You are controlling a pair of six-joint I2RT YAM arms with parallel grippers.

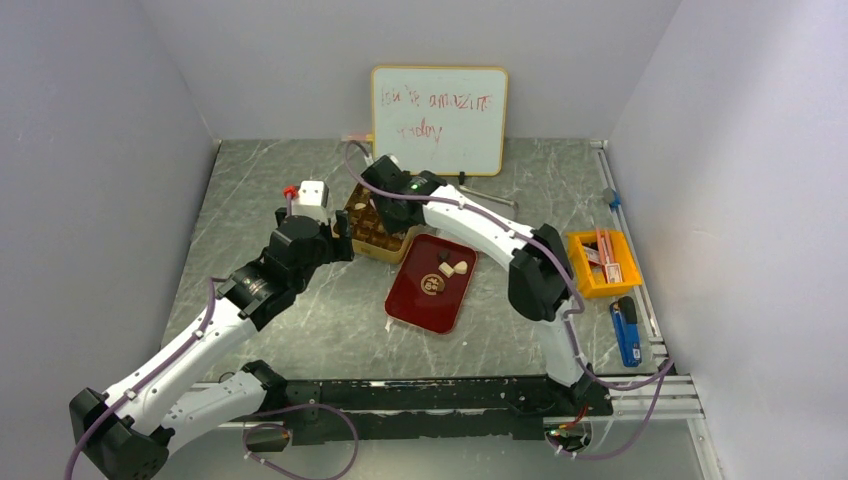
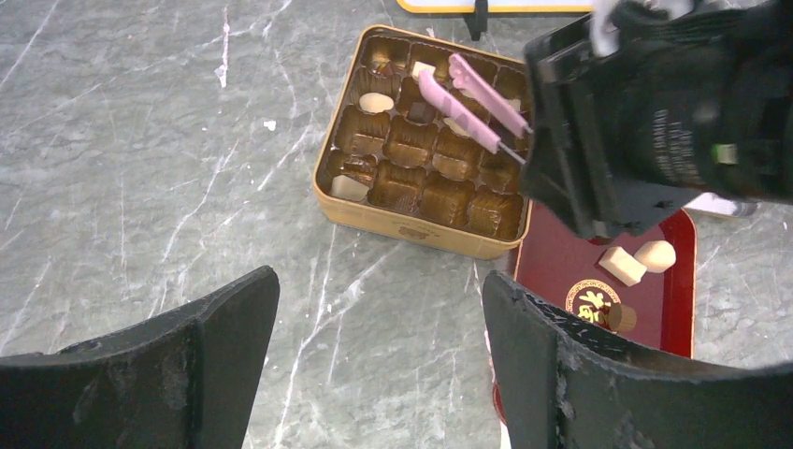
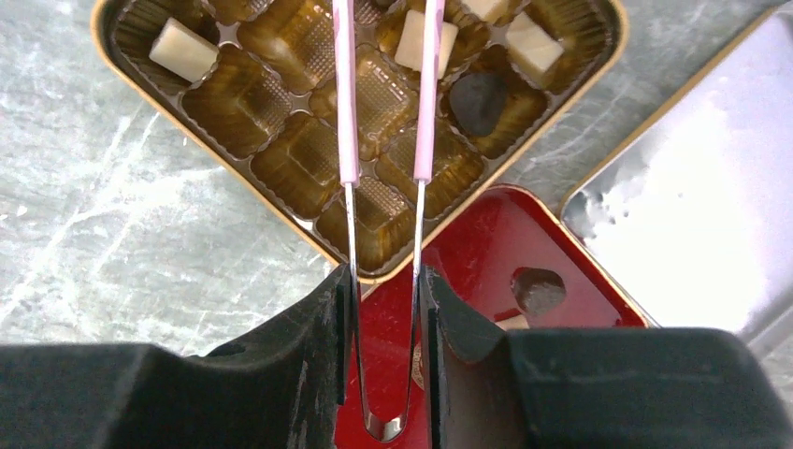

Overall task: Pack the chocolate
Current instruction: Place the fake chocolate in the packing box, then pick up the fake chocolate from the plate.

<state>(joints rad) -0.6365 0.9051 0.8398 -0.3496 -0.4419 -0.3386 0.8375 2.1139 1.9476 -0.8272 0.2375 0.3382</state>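
A gold tin (image 3: 140,70) with brown cups holds a few pieces of the chocolate: a cream cube (image 3: 184,50), several more cream pieces (image 3: 533,42) and a dark lump (image 3: 479,101). My right gripper (image 3: 385,276) is shut on the pink tweezers (image 3: 346,112), whose arms stand apart over the tin. Beside the tin, a red tray (image 2: 673,309) carries a cream cube (image 2: 622,265), a rounded cream piece (image 2: 655,254) and a brown round one (image 2: 620,318). My left gripper (image 2: 379,299) stands open and empty over bare table, short of the tin (image 2: 421,224).
A whiteboard (image 1: 438,118) leans against the back wall. An orange bin (image 1: 600,262) and a blue object (image 1: 626,330) sit at the right edge. A silvery flat piece with a gold rim (image 3: 692,206) lies beside the red tray.
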